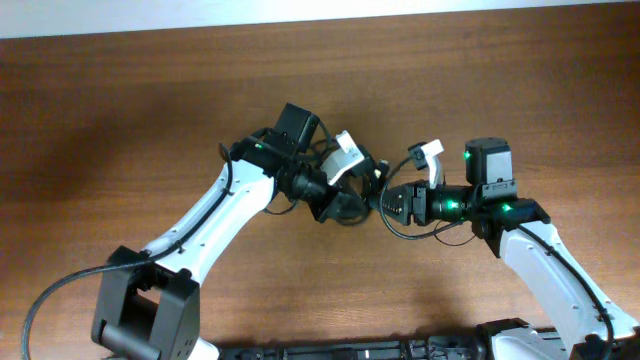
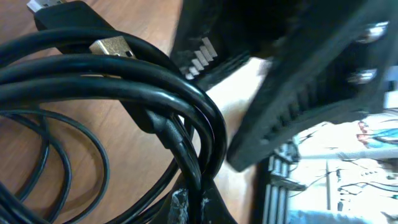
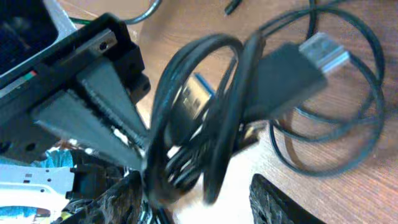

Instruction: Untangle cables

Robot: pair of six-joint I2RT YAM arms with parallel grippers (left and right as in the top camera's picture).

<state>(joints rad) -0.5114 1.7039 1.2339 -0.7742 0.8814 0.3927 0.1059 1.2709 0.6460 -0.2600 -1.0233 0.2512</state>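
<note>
My left tool (image 2: 198, 208) is narrow, its tips pinched on the cables (image 2: 124, 81), which run down between them. My right tool (image 3: 199, 202) stands wide. Its fingers (image 3: 121, 199) flank the same bundle with a gap showing beside it, so it grips nothing.

From overhead the two tools meet nose to nose at the bundle and are nearly touching. Each one blocks the bundle's side that faces the other. Bare wood of the worktop (image 1: 150, 100) shows on every other side of the bundle, and the worktop's far edge lies well beyond it.

A thin loop (image 1: 420, 237) sags out of the bundle toward the near side, under my right tool. The bundle's long axis runs from one tool to the other. A silver USB plug (image 3: 320, 53) sticks out of the bundle, pointing away from my left tool.
</note>
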